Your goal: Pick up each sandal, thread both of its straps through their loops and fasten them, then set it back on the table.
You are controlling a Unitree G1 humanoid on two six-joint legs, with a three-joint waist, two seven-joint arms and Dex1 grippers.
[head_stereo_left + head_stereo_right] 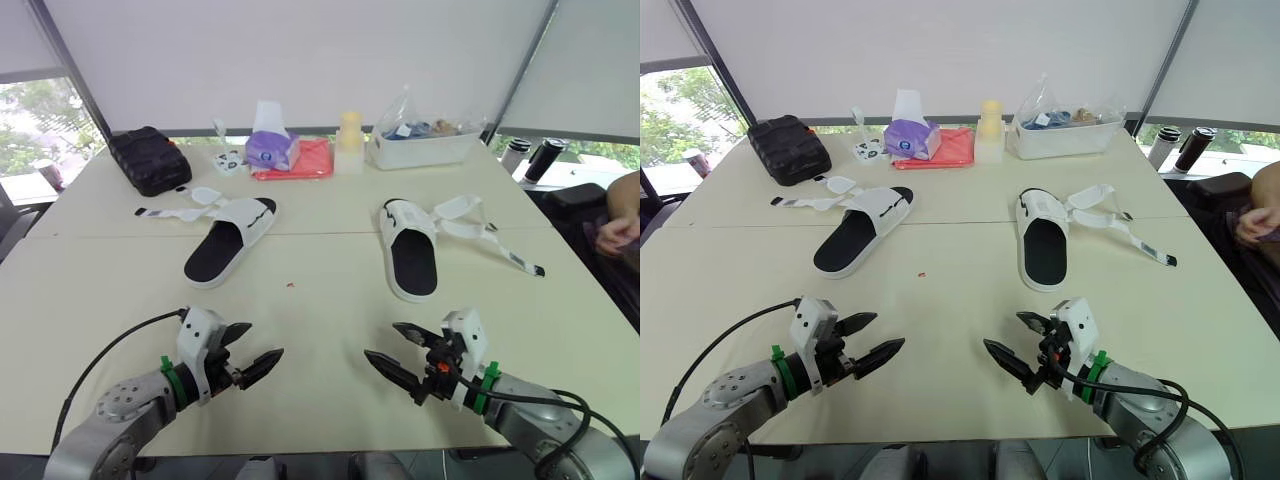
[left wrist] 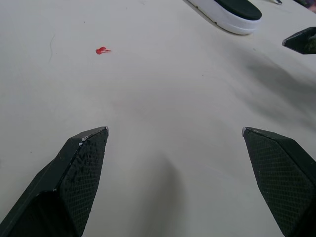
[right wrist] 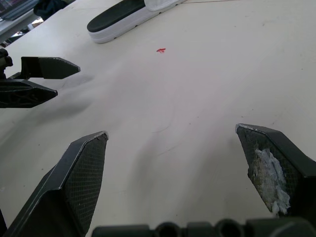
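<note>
Two white sandals with black footbeds lie on the cream table (image 1: 320,300), straps unfastened and splayed out. The left sandal (image 1: 230,238) has its straps (image 1: 185,205) trailing to the left; its heel end appears in the right wrist view as the left sandal (image 3: 128,15). The right sandal (image 1: 410,250) has its straps (image 1: 480,235) spread to the right; its heel end is the right sandal (image 2: 229,15). My left gripper (image 1: 254,352) hovers open near the front edge, well short of the left sandal. My right gripper (image 1: 395,348) is open beside it, empty.
At the table's back stand a black case (image 1: 150,158), a tissue pack (image 1: 270,145) on a red cloth (image 1: 300,160), a yellow-topped bottle (image 1: 349,135) and a clear bin (image 1: 425,135). A small red speck (image 1: 291,285) lies mid-table. A person's arm (image 1: 620,220) is at the right edge.
</note>
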